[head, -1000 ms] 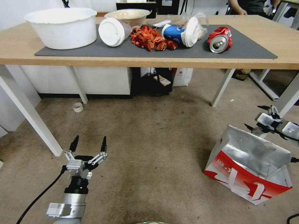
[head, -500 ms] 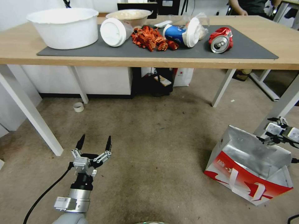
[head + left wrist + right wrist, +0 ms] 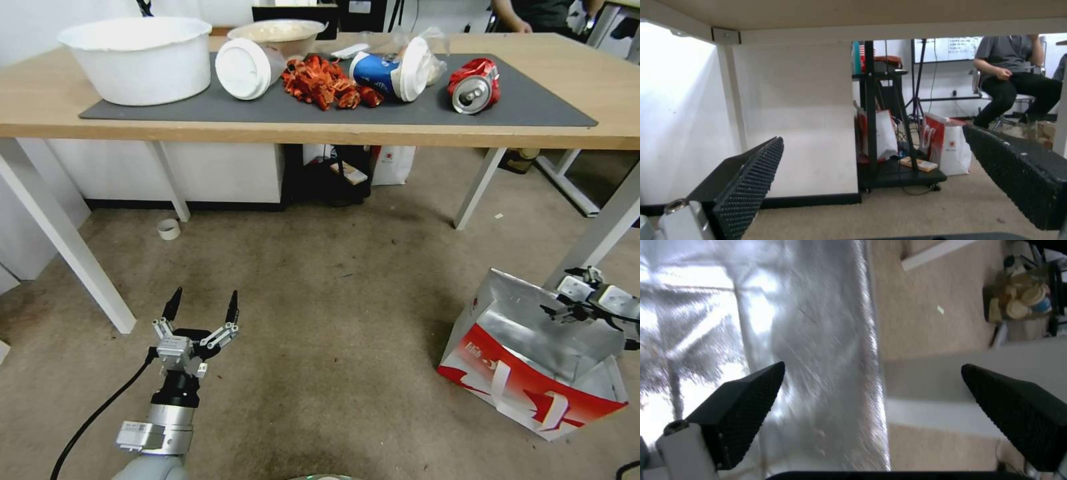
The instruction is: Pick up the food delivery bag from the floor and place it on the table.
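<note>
The food delivery bag (image 3: 533,363) stands open on the floor (image 3: 333,300) at the lower right. It is red and white outside with silver foil inside, and a white strap handle hangs on its front. My right gripper (image 3: 557,292) hovers open at the bag's back rim, beside a white table leg. In the right wrist view this gripper (image 3: 872,366) straddles the foil wall (image 3: 818,340), one finger over the lining and the other over the floor outside. My left gripper (image 3: 205,297) is open and empty low over the floor at the lower left, pointing toward the table (image 3: 40,100).
The table's grey mat (image 3: 400,107) holds a white bowl (image 3: 137,57), a lidded cup (image 3: 243,67), red shells (image 3: 320,81), a blue cup (image 3: 390,70) and a crushed red can (image 3: 473,85). White table legs (image 3: 70,250) flank the floor. A tape roll (image 3: 168,229) lies near one.
My right gripper has dropped down and in onto the bag's back rim. The left gripper shifted slightly forward and right, then held still. The bag has stayed in place.
</note>
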Motion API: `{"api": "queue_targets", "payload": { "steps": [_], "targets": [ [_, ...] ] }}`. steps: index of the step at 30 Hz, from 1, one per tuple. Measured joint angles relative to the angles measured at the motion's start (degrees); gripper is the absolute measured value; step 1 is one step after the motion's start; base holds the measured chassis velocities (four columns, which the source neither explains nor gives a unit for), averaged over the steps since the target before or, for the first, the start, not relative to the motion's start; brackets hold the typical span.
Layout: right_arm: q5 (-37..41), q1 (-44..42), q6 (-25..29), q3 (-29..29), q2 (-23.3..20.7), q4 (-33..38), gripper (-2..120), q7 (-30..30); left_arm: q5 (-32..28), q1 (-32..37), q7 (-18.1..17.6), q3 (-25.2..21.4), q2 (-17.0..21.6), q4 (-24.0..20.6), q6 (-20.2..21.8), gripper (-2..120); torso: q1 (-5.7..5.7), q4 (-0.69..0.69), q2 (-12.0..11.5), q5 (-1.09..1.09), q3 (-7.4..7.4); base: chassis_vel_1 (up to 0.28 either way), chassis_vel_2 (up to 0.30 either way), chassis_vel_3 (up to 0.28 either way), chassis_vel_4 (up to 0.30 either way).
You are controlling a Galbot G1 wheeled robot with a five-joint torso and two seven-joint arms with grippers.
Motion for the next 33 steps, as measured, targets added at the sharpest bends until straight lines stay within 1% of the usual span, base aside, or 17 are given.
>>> {"api": "queue_targets", "payload": {
  "steps": [2,5,6,9,10,17,21,23,33],
  "targets": [
    [0.00,0.66,-0.08,-0.84,0.23,-0.02,100,0.04,0.01,0.04,-0.01,-0.04,-0.05,-0.04,-0.03,100,0.00,0.02,0.00,0.00,0.00,0.000,0.000,0.000,0.000],
    [-0.06,4.07,-0.21,-4.25,1.25,-0.43,100,0.25,0.01,-0.03,-0.17,-0.20,-0.14,-0.06,-0.07,100,0.00,0.06,0.00,0.00,0.00,0.000,0.000,0.000,0.000],
    [-0.06,4.07,-0.21,-4.25,1.25,-0.43,100,0.25,0.01,-0.03,-0.17,-0.20,-0.14,-0.06,-0.07,100,0.00,0.06,0.00,0.00,0.00,0.000,0.000,0.000,0.000],
    [-0.56,8.14,-0.63,-8.06,2.11,-1.40,100,0.33,0.01,-0.20,-0.37,-0.29,-0.17,0.05,-0.08,100,0.00,0.06,0.01,0.00,0.00,0.000,0.000,0.000,0.000],
    [-0.56,8.14,-0.63,-8.06,2.11,-1.40,100,0.33,0.01,-0.20,-0.37,-0.29,-0.17,0.05,-0.08,100,0.00,0.06,0.01,0.00,0.00,0.000,0.000,0.000,0.000],
    [-1.99,14.00,-0.90,-12.90,3.14,-4.85,100,0.06,0.01,-0.81,-1.03,-0.42,-0.09,0.73,-0.06,100,0.00,0.06,0.01,0.00,0.00,0.000,0.000,0.000,0.000],
    [-2.20,14.88,-0.87,-13.77,3.38,-5.60,100,-0.05,0.01,-0.87,-1.04,-0.41,-0.11,0.84,-0.05,100,0.00,0.06,0.01,0.00,0.00,0.000,0.000,0.000,0.000],
    [-2.78,16.24,-0.78,-15.27,4.14,-6.62,100,-0.25,0.00,-0.95,-1.06,-0.40,-0.09,1.07,-0.02,100,0.00,0.06,0.01,0.00,0.00,0.000,0.000,0.000,0.000],
    [-4.09,18.28,-0.79,-17.45,5.70,-8.43,100,-0.90,0.00,-0.88,-1.12,-0.46,0.03,1.24,0.00,100,0.00,0.06,0.01,0.00,0.00,0.000,0.000,0.000,0.000]
  ]
}}
